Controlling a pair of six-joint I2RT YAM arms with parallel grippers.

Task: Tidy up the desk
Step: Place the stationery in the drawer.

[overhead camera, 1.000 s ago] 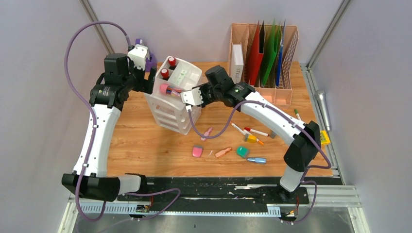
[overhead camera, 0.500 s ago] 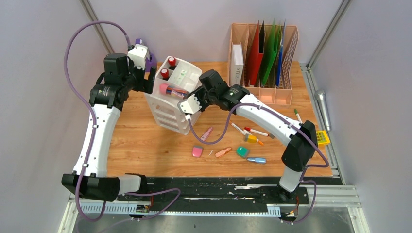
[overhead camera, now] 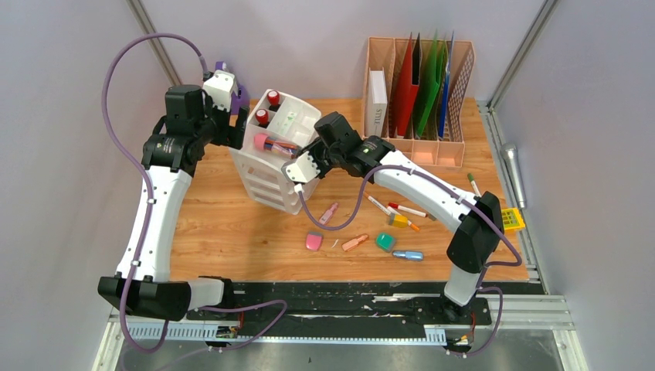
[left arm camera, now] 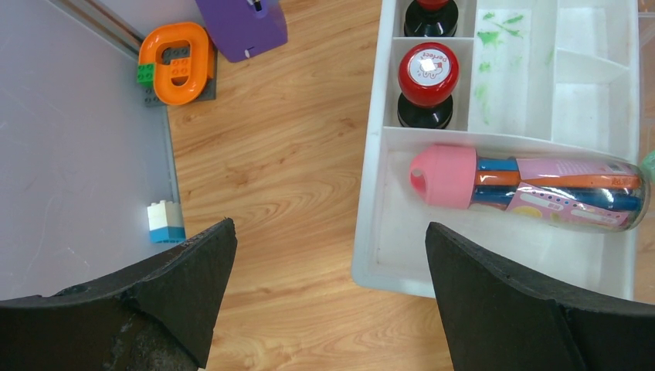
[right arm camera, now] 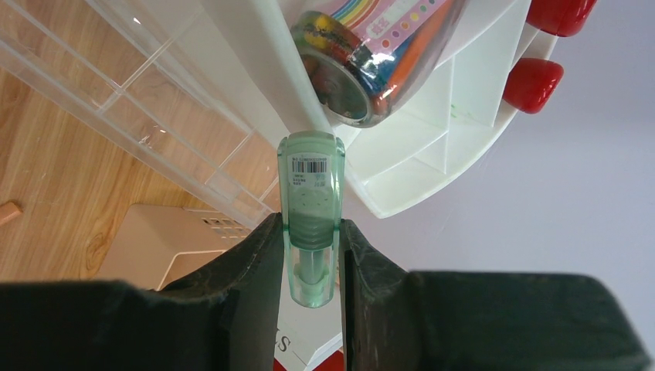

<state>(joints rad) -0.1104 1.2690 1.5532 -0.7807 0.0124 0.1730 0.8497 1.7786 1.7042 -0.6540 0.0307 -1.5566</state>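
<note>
Right gripper (right arm camera: pixel 311 232) jaws pinch a pale green barcoded dispenser (right arm camera: pixel 311 185) at the rim of the white organizer (overhead camera: pixel 274 174) toward the counter's (overhead camera: pixel 224 224) far edge, evidently for stowing, while left gripper (left arm camera: pixel 328 228) jaws hang spread beside the organizer's left wall, possibly to steady it.
</note>
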